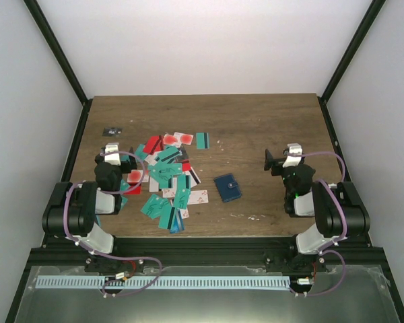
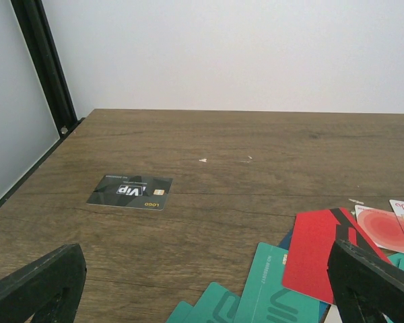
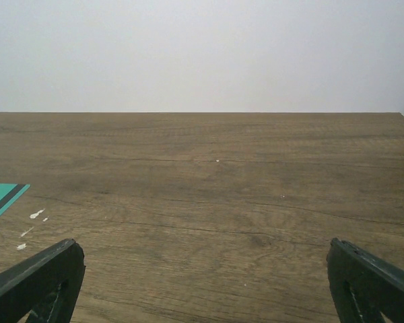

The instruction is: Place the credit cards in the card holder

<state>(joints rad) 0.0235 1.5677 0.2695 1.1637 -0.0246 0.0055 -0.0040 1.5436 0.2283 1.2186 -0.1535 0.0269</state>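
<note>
Many credit cards (image 1: pixel 165 178), mostly teal with some red and white ones, lie scattered left of the table's middle. The navy card holder (image 1: pixel 227 188) lies closed on the table to their right. My left gripper (image 1: pixel 116 160) is open and empty at the pile's left edge; its wrist view shows teal cards (image 2: pixel 276 289) and a red card (image 2: pixel 320 252) between the fingers. My right gripper (image 1: pixel 277 161) is open and empty, right of the holder. One teal card with a black stripe (image 3: pixel 3 200) shows at the left of the right wrist view.
A black-grey VIP card (image 1: pixel 112 132) lies apart at the far left, also in the left wrist view (image 2: pixel 130 192). Black frame posts (image 1: pixel 57 50) stand at the table's back corners. Bare wood (image 3: pixel 215 202) lies ahead of the right gripper.
</note>
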